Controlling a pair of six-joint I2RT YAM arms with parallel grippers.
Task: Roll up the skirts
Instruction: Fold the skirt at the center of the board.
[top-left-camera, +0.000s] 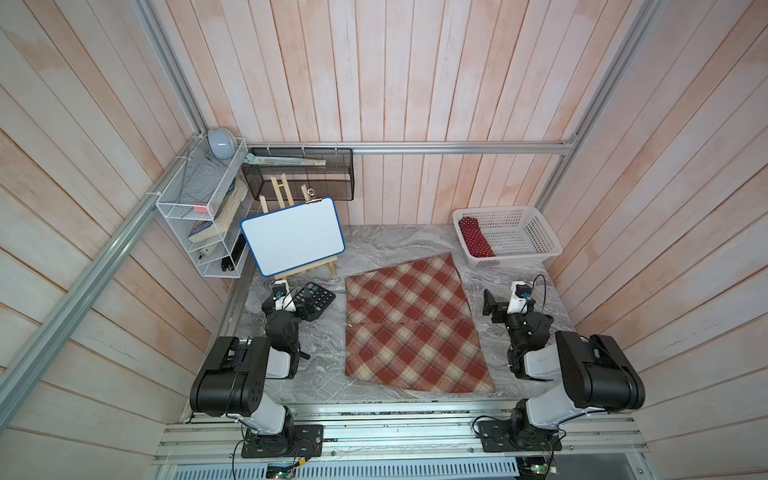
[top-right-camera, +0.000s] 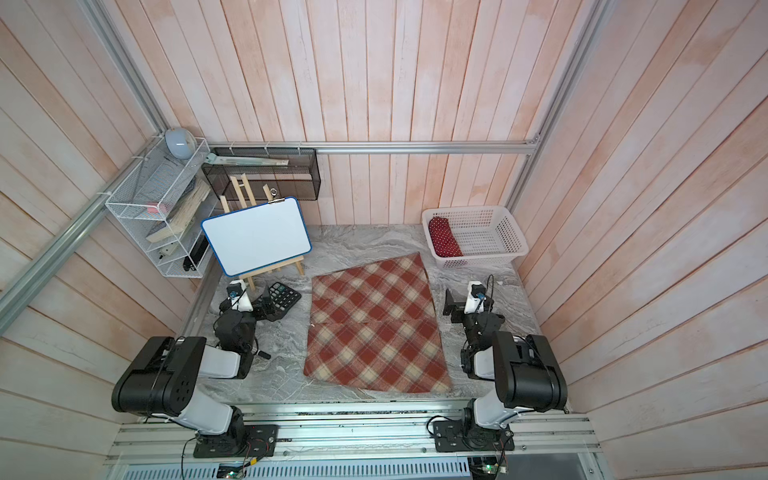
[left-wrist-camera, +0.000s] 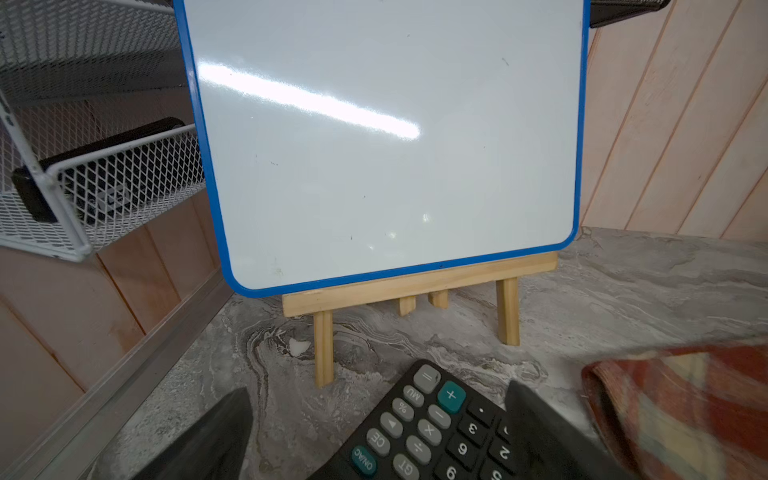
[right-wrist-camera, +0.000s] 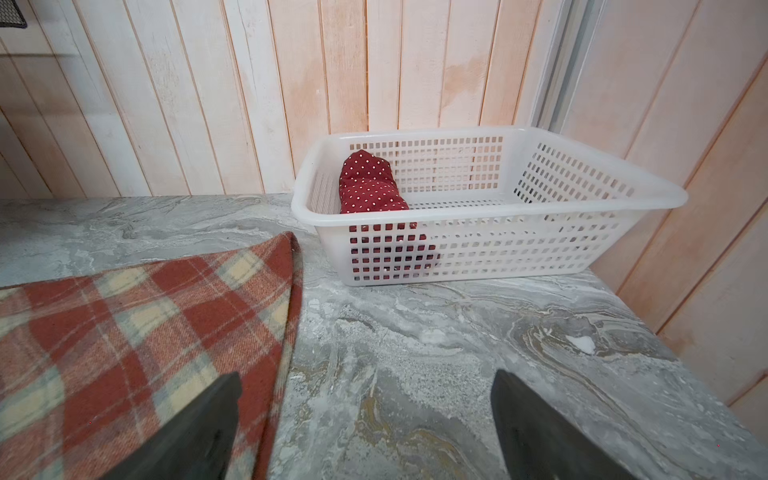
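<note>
Skirt (top-left-camera: 415, 324) lies flat and unrolled at the middle of the table (top-left-camera: 374, 249), between both pincers. We expect the thick cloth to spring open, or to roll askew if one side leads, since it lies slightly turned. The left pincer (left-wrist-camera: 378, 399) stands wide over the calculator (top-left-camera: 318, 300), just beside the skirt, and may knock it. The right pincer (right-wrist-camera: 365, 382) stands wide and empty at the skirt's other edge.
</note>
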